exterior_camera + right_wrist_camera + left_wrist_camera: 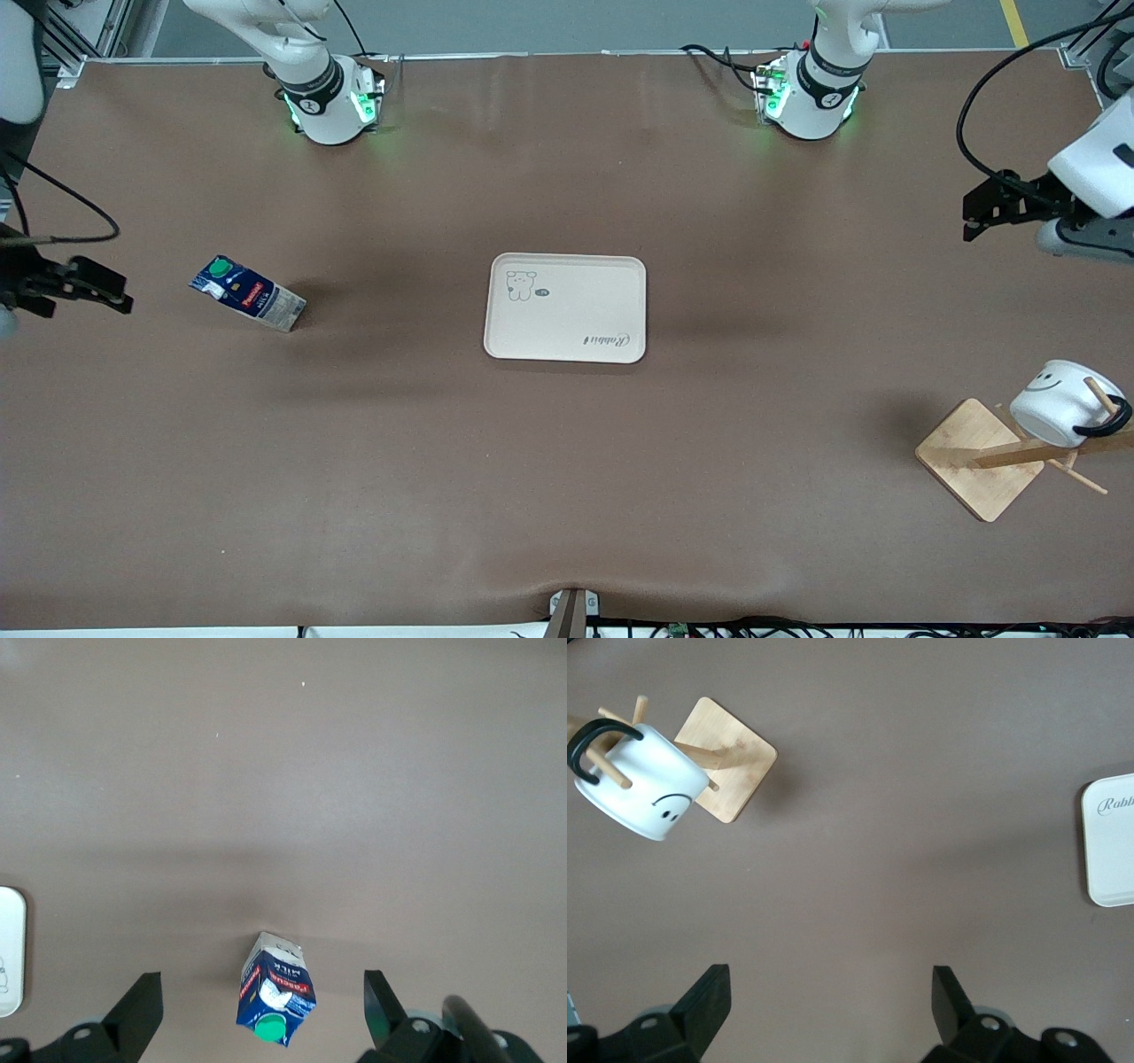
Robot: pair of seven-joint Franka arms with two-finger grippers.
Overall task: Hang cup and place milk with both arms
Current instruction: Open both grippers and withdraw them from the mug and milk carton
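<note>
The milk point(247, 292), a dark blue carton with a green cap, stands on the table toward the right arm's end. It also shows in the right wrist view point(282, 988), between the open fingers and well below them. My right gripper point(93, 292) is open and empty, up over the table edge beside the milk. The cup point(1059, 403), white with a smiley face, hangs by its black handle on a peg of the wooden rack point(979, 456). My left gripper point(979, 217) is open and empty, up over the table away from the cup point(647, 784).
A cream tray point(565, 307) lies in the middle of the table; its edge shows in the left wrist view point(1109, 846) and in the right wrist view point(9, 948). The rack's square bamboo base point(731, 762) sits near the left arm's end. Brown table surface lies all around.
</note>
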